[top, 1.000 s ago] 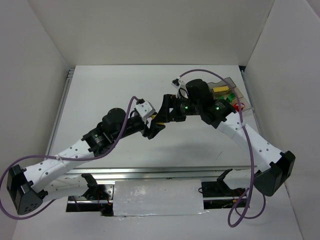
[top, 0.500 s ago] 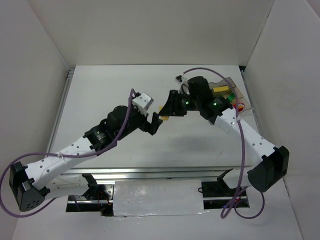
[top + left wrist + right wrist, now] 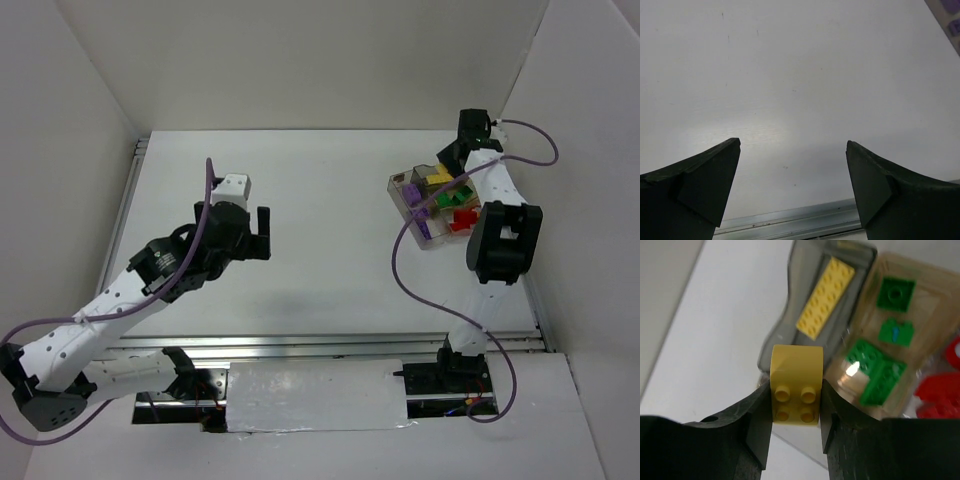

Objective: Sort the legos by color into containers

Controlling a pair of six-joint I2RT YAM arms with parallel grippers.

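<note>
In the left half of the overhead view, the left hand hangs over the bare white surface with its two dark fingers spread wide and nothing between them. Its own wrist camera shows the same (only pale tabletop in the gap, plus a metal rail along the bottom edge of that picture).

Toward the right of the overhead frame, the tray sits on the surface, well apart from the left hand. Purple pieces fill its leftmost compartment. In the right wrist view, a long yellow plate lies in a grey-tinted compartment at the upper middle. Green bricks lie in the brownish compartment to its right, and red bricks show at the right edge of that frame.

At the far right of the overhead view, the right arm reaches up past the tray's upper right corner. The right hand has its fingers drawn in narrow and is clamped on a yellow brick, one finger on each side, studs facing the camera. The brick is held clear of the tray, in front of the rim of the yellow plate's compartment as that camera sees it. I cannot tell whether it hangs over that compartment or just beside it.
</note>
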